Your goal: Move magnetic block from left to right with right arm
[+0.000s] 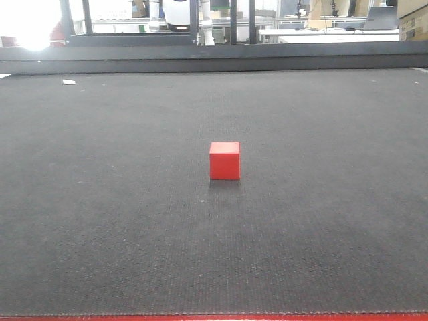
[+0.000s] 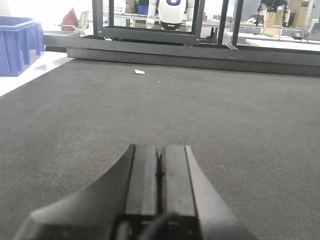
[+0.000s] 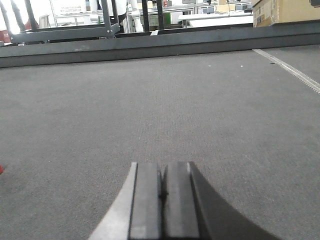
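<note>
The magnetic block [image 1: 225,160], a small bright-red cube, stands alone on the dark grey mat [image 1: 100,200] near the middle of the front view. Neither arm shows in that view. In the left wrist view my left gripper [image 2: 159,148] is shut, its two black fingers pressed together with nothing between them, well above the mat. In the right wrist view my right gripper [image 3: 162,164] is also shut and empty. A sliver of red, the magnetic block [image 3: 1,170], shows at the far left edge of that view, well to the left of the fingers.
A dark raised rail [image 1: 214,57] borders the mat's far edge, with metal frames and benches behind. A small white scrap [image 1: 69,81] lies at the far left of the mat. A blue bin [image 2: 17,42] stands off the mat's left side, a cardboard box [image 3: 285,11] beyond the far right.
</note>
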You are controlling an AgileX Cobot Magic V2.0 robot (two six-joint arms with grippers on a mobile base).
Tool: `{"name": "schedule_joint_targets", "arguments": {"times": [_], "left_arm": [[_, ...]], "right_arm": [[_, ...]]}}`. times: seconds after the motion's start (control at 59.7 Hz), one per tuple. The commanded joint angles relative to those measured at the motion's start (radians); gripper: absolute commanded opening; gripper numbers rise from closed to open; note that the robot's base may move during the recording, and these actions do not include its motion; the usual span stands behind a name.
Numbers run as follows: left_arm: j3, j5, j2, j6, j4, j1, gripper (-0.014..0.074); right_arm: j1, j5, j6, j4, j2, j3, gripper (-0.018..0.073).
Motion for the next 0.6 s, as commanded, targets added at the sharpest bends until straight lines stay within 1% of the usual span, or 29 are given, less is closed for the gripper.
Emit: {"name": "schedule_joint_targets", "arguments": {"times": [0.0, 0.586], "left_arm": [[0.009, -0.090, -0.014, -0.004, 0.000, 0.001, -0.0116], [0.009, -0.090, -0.014, -0.004, 0.000, 0.001, -0.0116]], "right_arm": [[-0.001, -0.093, -0.003, -0.009, -0.021, -0.005, 0.0067], [-0.001, -0.098, -0.003, -0.009, -0.021, -0.005, 0.0067]]}}
